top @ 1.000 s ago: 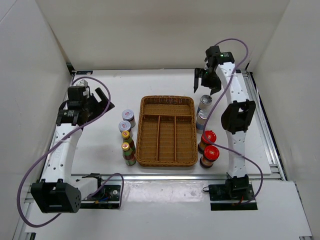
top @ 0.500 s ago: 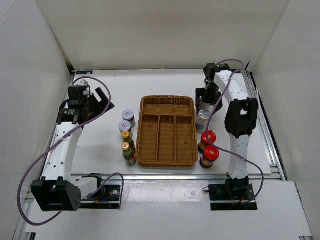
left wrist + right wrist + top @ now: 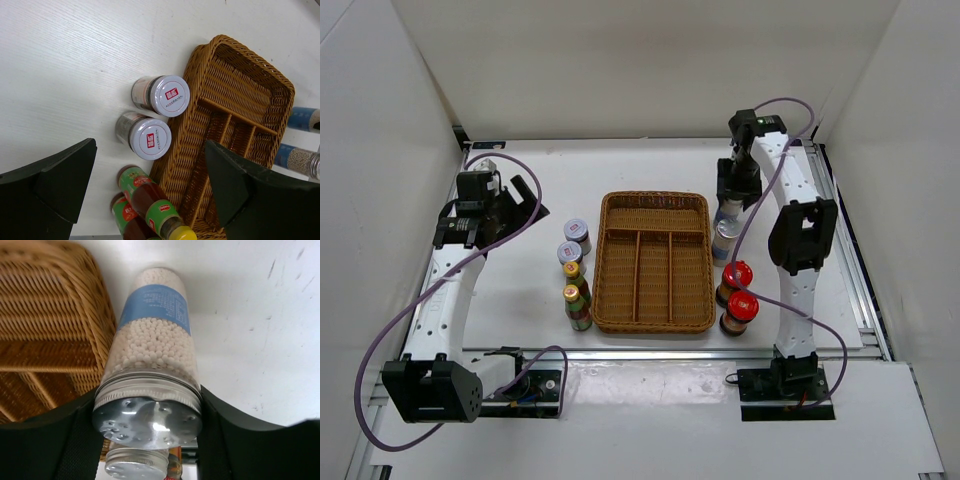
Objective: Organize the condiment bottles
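The right tool (image 3: 147, 401) sits over the far silver-capped bottle (image 3: 151, 335), its fingers (image 3: 75, 435) snug against both sides of the cap, gripping it as far as I can see. The bottle stands on the desk (image 3: 250, 340) beside the wicker tray (image 3: 45, 315). The left tool (image 3: 150, 145) gapes wide, empty.

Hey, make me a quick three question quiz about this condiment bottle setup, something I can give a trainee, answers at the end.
1. True or false: the brown wicker divided tray already holds a bottle.
2. The right gripper is closed around the cap of which bottle? A) a dark bottle with a wide red cap; B) the silver-capped cylinder of white beads; C) a grey-lidded jar.
3. How many slim green yellow-capped bottles stand left of the tray?
Key: 1 false; 2 B; 3 two.
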